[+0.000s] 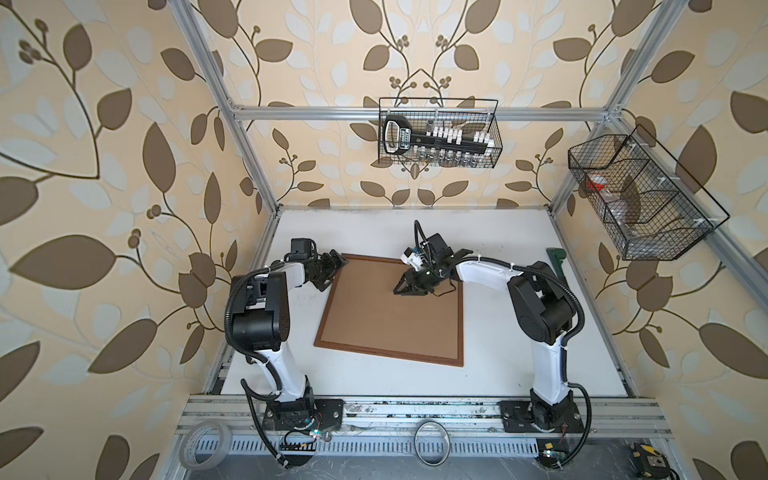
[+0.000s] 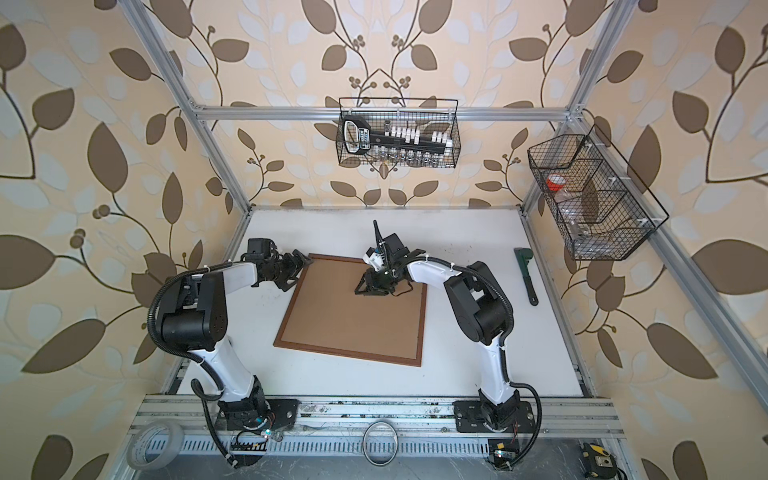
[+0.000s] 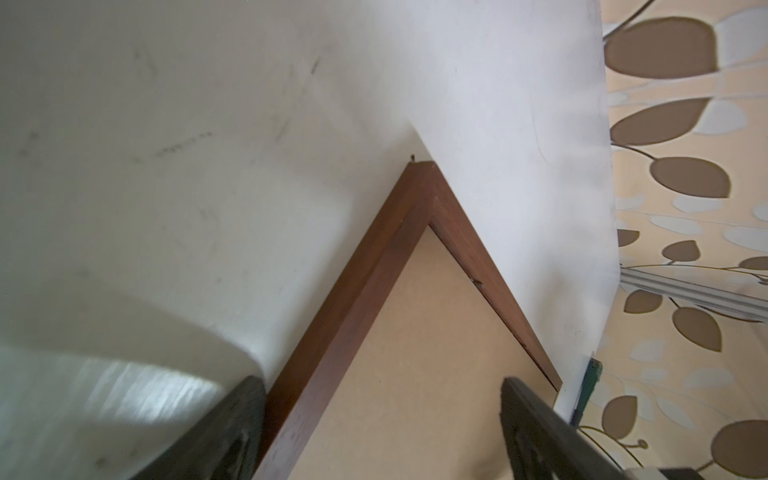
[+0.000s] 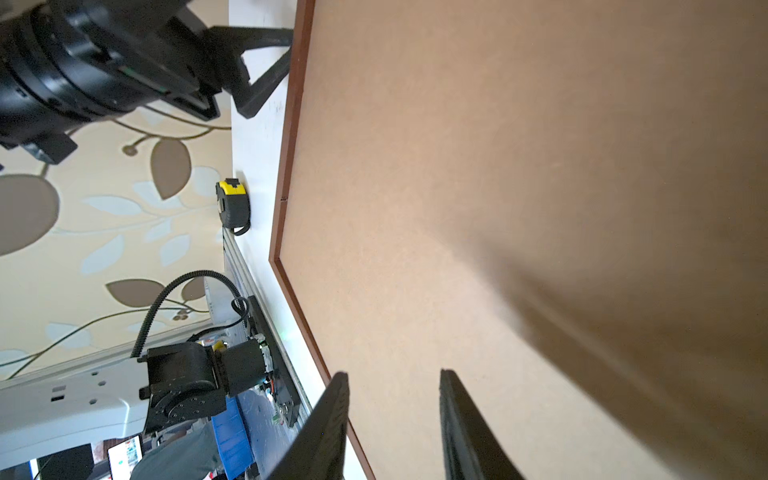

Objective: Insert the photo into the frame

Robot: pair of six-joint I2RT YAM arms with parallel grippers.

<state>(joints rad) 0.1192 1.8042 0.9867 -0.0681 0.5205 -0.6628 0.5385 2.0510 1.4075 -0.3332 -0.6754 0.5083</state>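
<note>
The frame (image 1: 459,332) (image 2: 420,332), with a thin reddish-brown border, lies flat on the white table. A plain brown backing board (image 1: 386,320) (image 4: 498,208) fills it. The photo is out of view. My left gripper (image 1: 334,272) (image 2: 297,272) (image 3: 380,382) stands wide open at the frame's far left corner (image 3: 419,170), one finger outside the border and one over the board. My right gripper (image 1: 397,291) (image 2: 357,291) (image 4: 392,374) points down at the board near its far middle. Its jaws stand a little apart with nothing between them.
A green pipe wrench (image 1: 555,259) (image 2: 525,278) lies at the table's right edge. Two black wire baskets (image 1: 438,133) (image 1: 636,199) hang on the back and right walls. A tape roll (image 1: 203,444), a ring (image 1: 432,442) and a yellow tape measure (image 2: 596,455) sit near the front rail.
</note>
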